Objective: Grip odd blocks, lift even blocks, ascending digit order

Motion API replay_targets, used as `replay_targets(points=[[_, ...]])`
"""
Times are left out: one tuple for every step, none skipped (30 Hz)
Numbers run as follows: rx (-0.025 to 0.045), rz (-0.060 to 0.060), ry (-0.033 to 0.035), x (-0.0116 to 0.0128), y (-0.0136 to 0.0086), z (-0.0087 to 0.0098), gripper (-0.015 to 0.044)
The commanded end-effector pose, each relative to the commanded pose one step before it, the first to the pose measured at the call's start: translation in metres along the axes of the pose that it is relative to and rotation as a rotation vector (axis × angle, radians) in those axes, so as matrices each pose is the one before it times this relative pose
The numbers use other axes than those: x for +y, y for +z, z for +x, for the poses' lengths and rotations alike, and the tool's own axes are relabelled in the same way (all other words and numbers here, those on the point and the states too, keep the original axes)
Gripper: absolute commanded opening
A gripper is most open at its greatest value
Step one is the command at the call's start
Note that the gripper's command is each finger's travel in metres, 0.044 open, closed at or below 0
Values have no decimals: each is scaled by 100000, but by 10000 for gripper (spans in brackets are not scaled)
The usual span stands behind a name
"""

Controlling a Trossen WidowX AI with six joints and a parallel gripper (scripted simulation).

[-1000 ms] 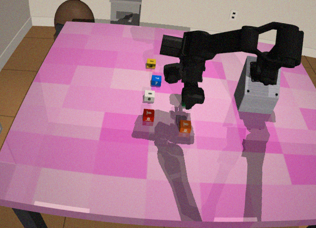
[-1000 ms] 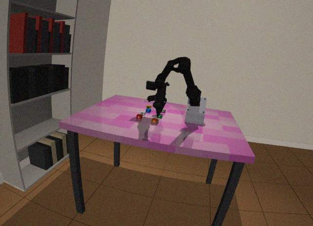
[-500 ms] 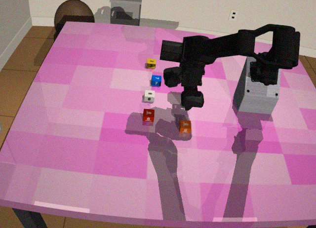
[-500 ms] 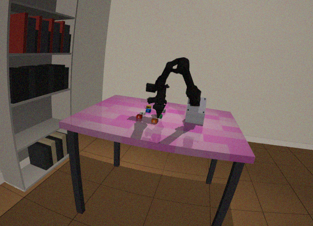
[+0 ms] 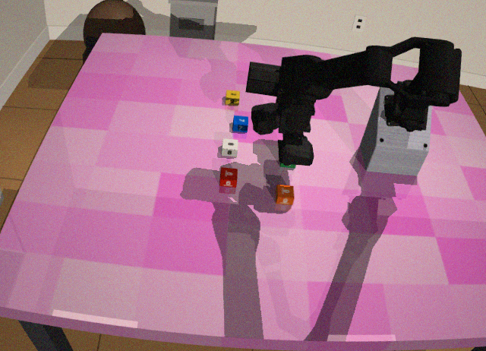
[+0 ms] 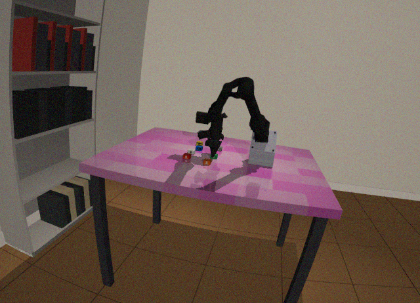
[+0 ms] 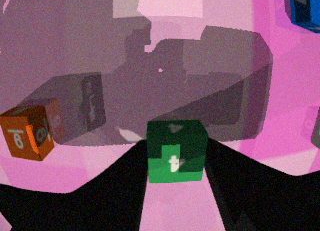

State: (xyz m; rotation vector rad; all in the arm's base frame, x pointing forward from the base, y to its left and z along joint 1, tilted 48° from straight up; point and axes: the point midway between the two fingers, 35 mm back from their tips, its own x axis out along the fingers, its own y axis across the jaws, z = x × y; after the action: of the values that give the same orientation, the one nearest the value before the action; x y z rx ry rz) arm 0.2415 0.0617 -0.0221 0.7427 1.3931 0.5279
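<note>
My gripper (image 5: 289,161) (image 6: 212,154) (image 7: 175,145) is shut on the green block (image 5: 287,166) (image 6: 214,157) (image 7: 162,175), which shows a 4 and looks to be at table level. The yellow block (image 5: 232,97) (image 6: 199,143) shows a 2. The blue block (image 5: 240,124) (image 6: 199,148) (image 7: 306,13) shows a 7. The white block (image 5: 229,148) (image 6: 191,151) seems to show an 8. The orange block (image 5: 284,194) (image 6: 207,162) (image 7: 27,133) shows a digit with a bar, 6 or 9. The red block (image 5: 228,178) (image 6: 186,156) has an unclear digit. A grey block (image 6: 220,149) (image 7: 317,132) is hidden in the top view.
The pink table (image 5: 98,237) (image 6: 142,167) carries the arm's pale base (image 5: 396,155) (image 6: 262,154) on the right. The orange block is the green one's near neighbour. The blue, white and red blocks stand farther from the base. Arm shadows fall over the red and orange blocks.
</note>
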Motion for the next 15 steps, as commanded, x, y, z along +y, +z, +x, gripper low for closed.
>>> replay_targets(points=[[-195, 526, 519, 63, 35, 8, 120], [0, 0, 0, 0, 0, 0, 120], [0, 0, 0, 0, 0, 0, 120], [0, 0, -2, -1, 1, -17, 120], [-1, -1, -7, -2, 2, -52, 120], [-2, -1, -11, -3, 4, -87, 120], [-2, -1, -13, -3, 4, -107, 120], [-2, -1, -11, -3, 4, -108, 120], [-2, -1, -10, -2, 3, -108, 120], [-1, -1, -9, -2, 2, -108, 120], [-1, -1, -7, -2, 2, -108, 120], [-1, -1, -6, -1, 1, -109, 120], [-1, -1, -5, -1, 1, -109, 120], [-1, -1, -3, 0, 0, -109, 120], [-1, -1, -2, 0, 0, -109, 120]])
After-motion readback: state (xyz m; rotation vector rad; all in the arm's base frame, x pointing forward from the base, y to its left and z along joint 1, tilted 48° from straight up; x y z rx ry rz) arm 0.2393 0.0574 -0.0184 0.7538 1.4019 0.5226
